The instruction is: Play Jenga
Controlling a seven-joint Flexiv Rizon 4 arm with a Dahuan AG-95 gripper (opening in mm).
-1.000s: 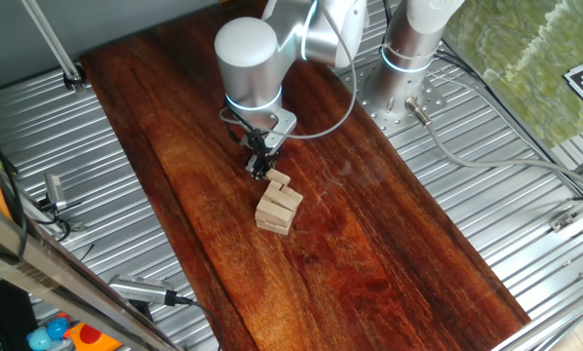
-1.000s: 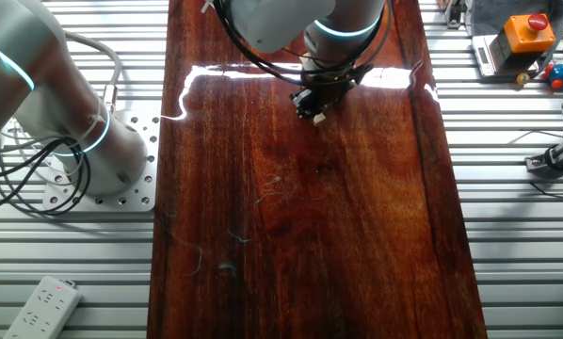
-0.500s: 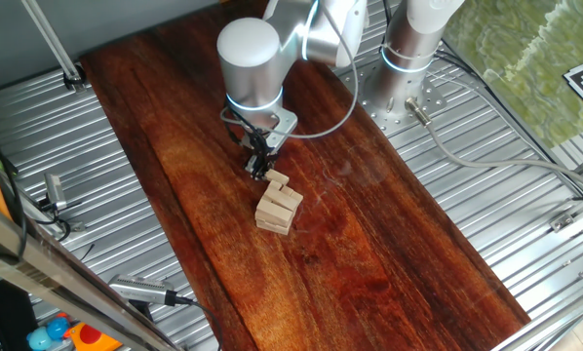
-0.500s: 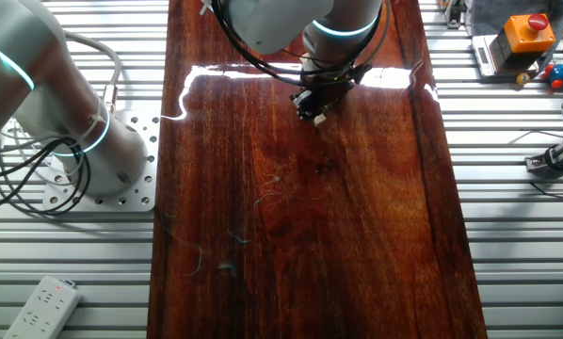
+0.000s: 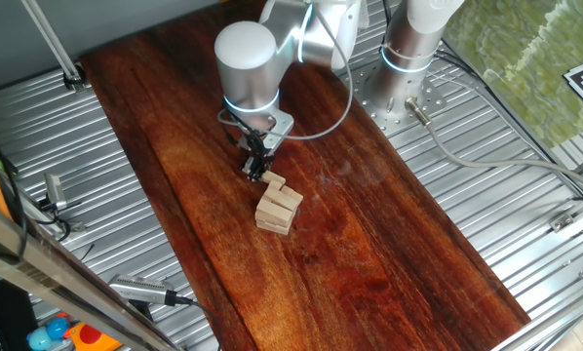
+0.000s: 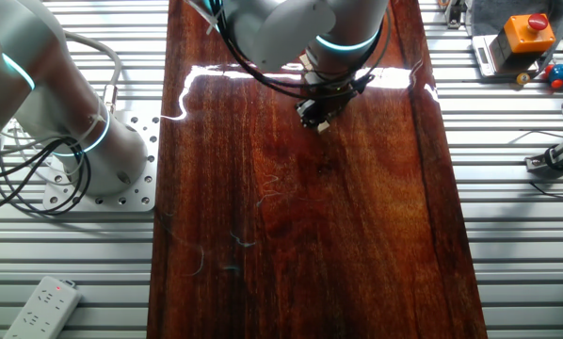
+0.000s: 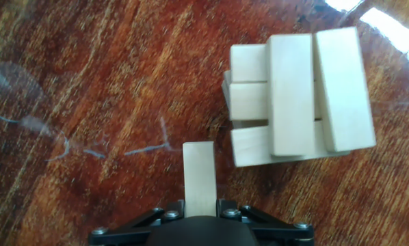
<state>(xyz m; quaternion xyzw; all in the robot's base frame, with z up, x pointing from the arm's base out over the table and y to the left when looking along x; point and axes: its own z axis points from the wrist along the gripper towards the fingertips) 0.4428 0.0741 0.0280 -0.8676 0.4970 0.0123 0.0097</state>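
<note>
A small Jenga stack (image 5: 278, 210) of pale wooden blocks stands on the dark wooden board (image 5: 369, 234). In the hand view the stack (image 7: 297, 96) fills the upper right, with two blocks lying across its top. My gripper (image 5: 256, 173) hangs just beyond the stack's far side and is shut on a loose pale block (image 7: 199, 179), which points away from the hand, left of the stack and apart from it. In the other fixed view the gripper (image 6: 317, 115) shows with the block's pale tip; the stack is hidden behind the arm.
The board lies on a ribbed metal table (image 5: 58, 146). The robot's base (image 5: 408, 58) stands at the back. A grey cable (image 5: 467, 156) runs to the right. An orange button box (image 6: 522, 38) and a white power strip (image 6: 41, 306) lie off the board.
The gripper with the loose block has hardly moved in the fixed view. The stack has not moved.
</note>
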